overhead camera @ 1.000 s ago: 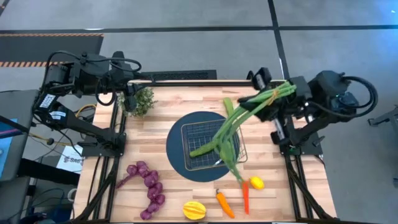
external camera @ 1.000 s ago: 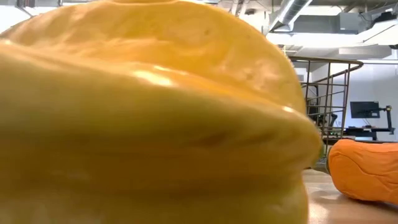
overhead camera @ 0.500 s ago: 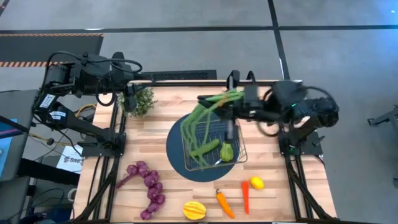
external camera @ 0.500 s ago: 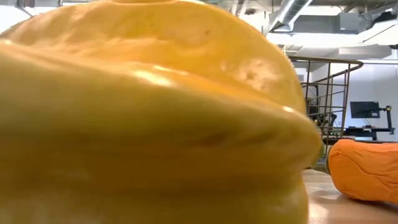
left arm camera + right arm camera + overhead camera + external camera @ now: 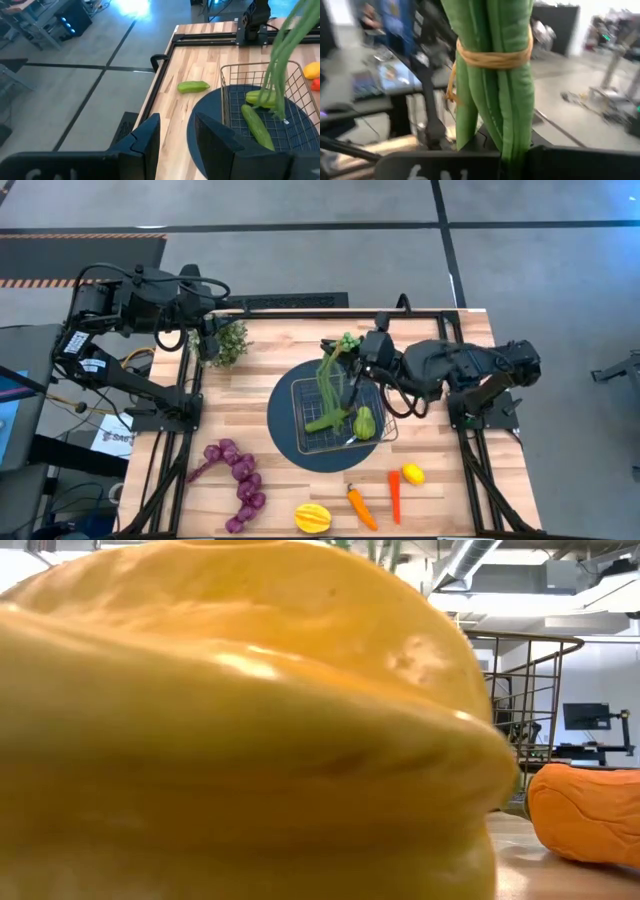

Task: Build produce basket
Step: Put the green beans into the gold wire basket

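Observation:
In the high view my right gripper hovers over the far edge of the wire-mesh basket, shut on the green bean bundle. The basket sits on a dark blue round mat and holds two green cucumbers. A third cucumber lies on the table by the far edge. The purple grape string, yellow ribbed fruit, carrot, chili and lemon lie along the near edge. My left gripper waits open at the far left, beside the potted plant. My right gripper pinches the green bean bundle between its two fingers at the tied end, just below the tan band. The fingers come level from the table's right and lie across the beans. The bundle hangs down, and its loose strands reach into the basket.
In the low view the yellow ribbed fruit fills nearly the whole picture, with an orange carrot to its right. Bare wood shows left of the mat. A black frame rail runs along the table's far edge.
My right gripper has swung from the table's right edge toward the left, ending over the basket's far side. The bean bundle, held slanting across the mat a second ago, now hangs steeply with its loose ends inside the basket.

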You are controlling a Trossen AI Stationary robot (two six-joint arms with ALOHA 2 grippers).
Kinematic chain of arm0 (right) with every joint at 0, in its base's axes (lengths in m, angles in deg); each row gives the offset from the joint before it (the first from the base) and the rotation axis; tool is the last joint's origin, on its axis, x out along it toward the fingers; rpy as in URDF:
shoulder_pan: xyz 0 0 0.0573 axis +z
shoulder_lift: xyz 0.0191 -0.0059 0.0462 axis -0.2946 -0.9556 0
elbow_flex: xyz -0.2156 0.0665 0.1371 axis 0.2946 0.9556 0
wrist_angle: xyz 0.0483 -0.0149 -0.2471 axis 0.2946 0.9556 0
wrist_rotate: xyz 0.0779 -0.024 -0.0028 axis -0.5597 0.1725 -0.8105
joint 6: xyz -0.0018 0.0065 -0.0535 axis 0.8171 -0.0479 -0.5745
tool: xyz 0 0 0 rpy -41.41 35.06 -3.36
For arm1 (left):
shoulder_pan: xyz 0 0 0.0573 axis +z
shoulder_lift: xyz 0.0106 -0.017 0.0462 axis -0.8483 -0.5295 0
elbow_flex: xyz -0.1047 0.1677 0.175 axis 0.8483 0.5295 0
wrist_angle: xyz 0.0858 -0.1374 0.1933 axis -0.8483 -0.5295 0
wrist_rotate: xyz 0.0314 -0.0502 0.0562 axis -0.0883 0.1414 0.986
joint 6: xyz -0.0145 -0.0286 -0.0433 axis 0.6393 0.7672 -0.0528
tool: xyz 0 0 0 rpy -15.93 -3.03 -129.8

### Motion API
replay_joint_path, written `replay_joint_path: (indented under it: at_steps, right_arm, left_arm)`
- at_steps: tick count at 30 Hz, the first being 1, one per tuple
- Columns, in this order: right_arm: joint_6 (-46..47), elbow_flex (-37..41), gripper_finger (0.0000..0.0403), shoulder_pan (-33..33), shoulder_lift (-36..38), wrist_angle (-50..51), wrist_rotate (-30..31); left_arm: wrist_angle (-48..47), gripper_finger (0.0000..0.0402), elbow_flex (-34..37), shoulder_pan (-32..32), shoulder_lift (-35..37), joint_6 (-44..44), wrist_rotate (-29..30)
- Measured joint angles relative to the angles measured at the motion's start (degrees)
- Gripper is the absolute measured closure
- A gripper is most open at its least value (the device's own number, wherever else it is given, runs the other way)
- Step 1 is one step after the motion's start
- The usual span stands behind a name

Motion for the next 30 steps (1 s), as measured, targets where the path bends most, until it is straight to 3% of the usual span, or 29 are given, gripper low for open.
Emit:
replay_joint_path:
  at_steps: [6, 14, 19, 25, 30]
  right_arm:
    - [7.54, 2.24, 0.0394, -0.76, -0.31, 6.46, 3.57]
    - [10.56, 17.31, 0.0394, -3.41, 1.95, -6.92, 3.04]
    - [17.42, 28.05, 0.0394, -4.08, 6.21, -12.72, 3.33]
    - [26.24, 42.38, 0.0394, -2.64, 11.98, -19.20, 9.91]
    - [30.54, 48.21, 0.0394, -2.14, 12.49, -18.47, 11.36]
  left_arm:
    - [0.83, 0.0290, 0.01, 0.02, 0.00, -0.02, -1.16]
    - [0.75, 0.0290, 0.02, 0.02, 0.02, 0.28, -1.21]
    - [0.48, 0.0290, 0.02, 0.02, 0.02, 0.33, -1.29]
    - [0.22, 0.0290, 0.02, 0.02, 0.02, 0.35, -1.19]
    - [0.50, 0.0290, 0.02, 0.02, 0.02, 0.75, -1.14]
